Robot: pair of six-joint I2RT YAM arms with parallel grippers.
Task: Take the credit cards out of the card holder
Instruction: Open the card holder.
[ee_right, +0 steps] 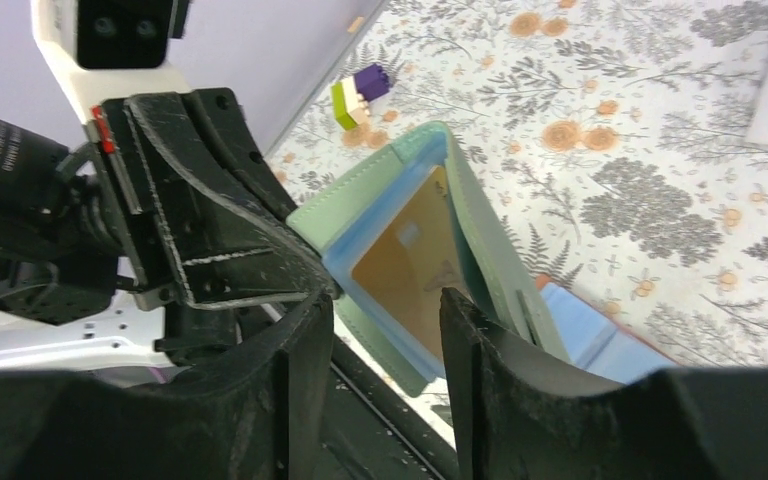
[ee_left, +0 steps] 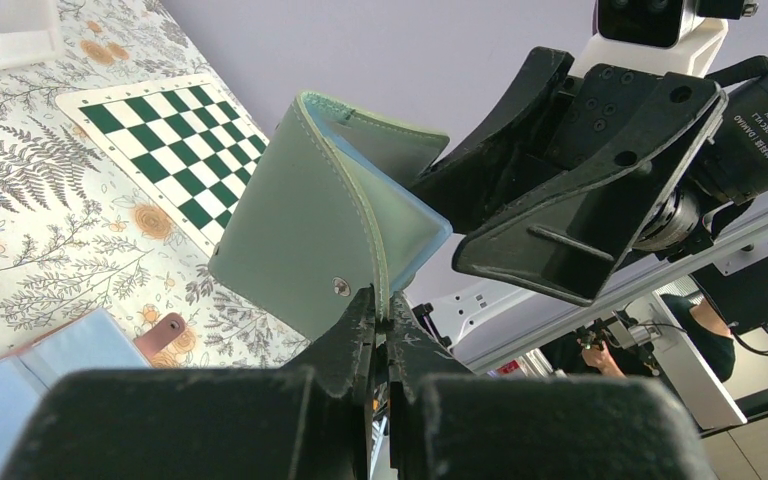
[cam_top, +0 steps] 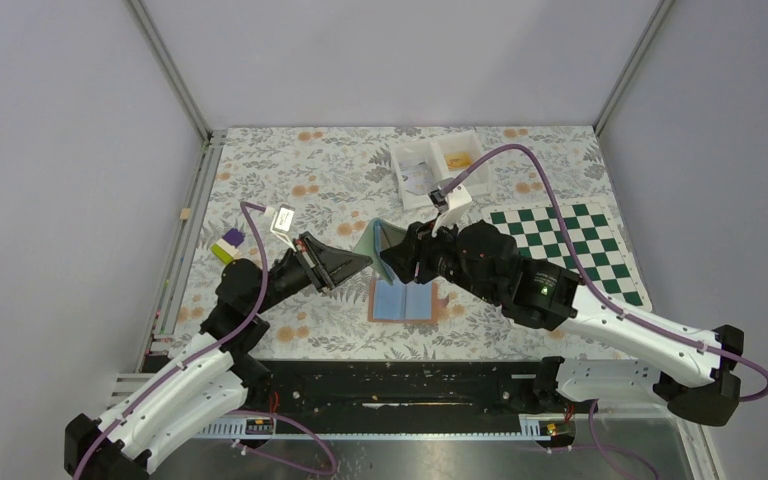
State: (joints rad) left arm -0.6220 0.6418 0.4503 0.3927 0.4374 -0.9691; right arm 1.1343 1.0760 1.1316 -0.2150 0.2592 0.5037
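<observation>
The left gripper is clamped tight on the edge of the green card holder, just beside its snap, and holds it off the floral table. The right gripper is spread wide in front of the holder's open side, gripping nothing. The holder is half open like a book, fold farthest from the left fingertips and mouth turned to the right gripper. A gold card sits in its blue pocket, long side running away from the right fingers. Below both grippers an open brown wallet lies flat. A chessboard mat lies beyond the right gripper, a white tray farther off, and a purple-and-lime block behind the left one.
</observation>
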